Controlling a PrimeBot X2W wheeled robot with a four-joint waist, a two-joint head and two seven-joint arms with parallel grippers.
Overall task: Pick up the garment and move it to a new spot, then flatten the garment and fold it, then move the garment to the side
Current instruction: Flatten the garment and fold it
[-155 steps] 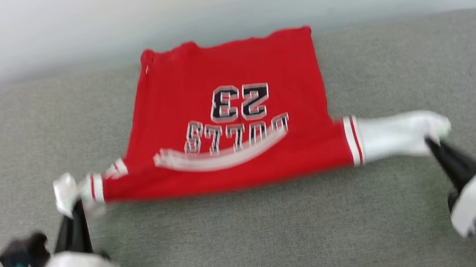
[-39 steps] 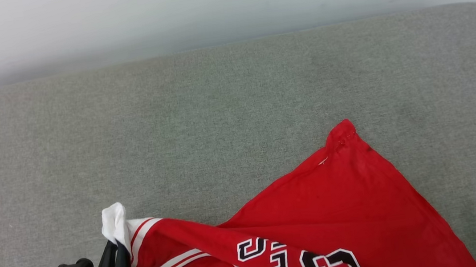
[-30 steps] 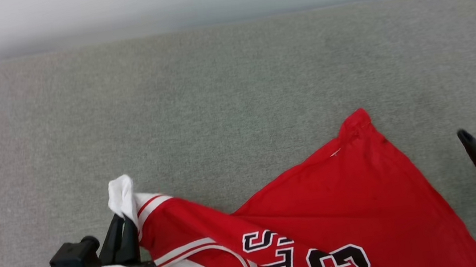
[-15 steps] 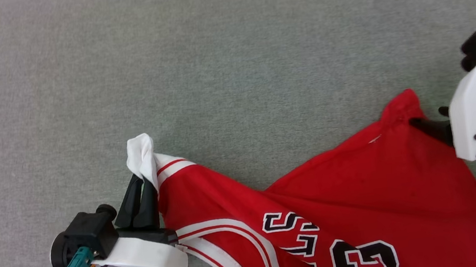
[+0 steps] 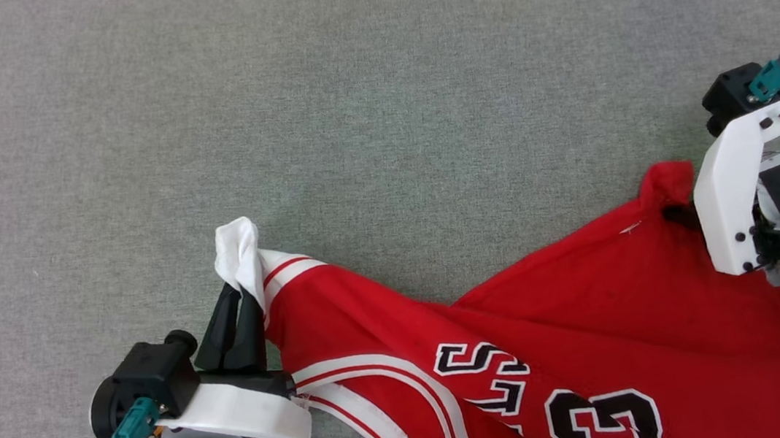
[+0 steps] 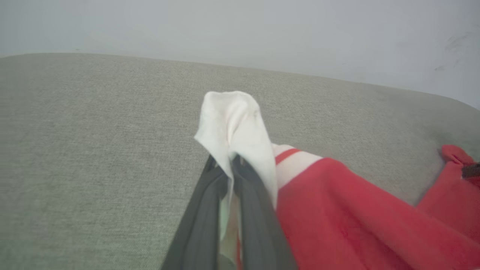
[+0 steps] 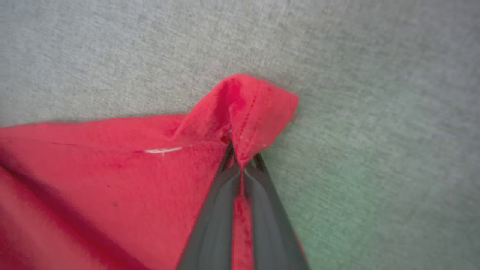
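The garment (image 5: pixel 519 322), a red jersey with a black-and-white "23" and lettering, lies crumpled across the lower right of the grey cushion in the head view. My left gripper (image 5: pixel 241 295) at lower left is shut on its white sleeve end (image 5: pixel 235 247); the left wrist view shows the white cloth (image 6: pixel 236 127) pinched between the dark fingers (image 6: pixel 202 221). My right gripper (image 5: pixel 676 212) at the right edge is shut on the red hem corner (image 5: pixel 665 180); in the right wrist view the red fabric (image 7: pixel 247 108) is squeezed between the closed fingers (image 7: pixel 213 217).
The grey-green cushion surface (image 5: pixel 348 106) stretches away above and to the left of the garment. A pale wall (image 6: pixel 262 30) rises behind the cushion's far edge in the left wrist view.
The right gripper moved in from the right onto the red hem corner and shut on it. The left gripper stayed shut on the white sleeve. The head camera tilted down.
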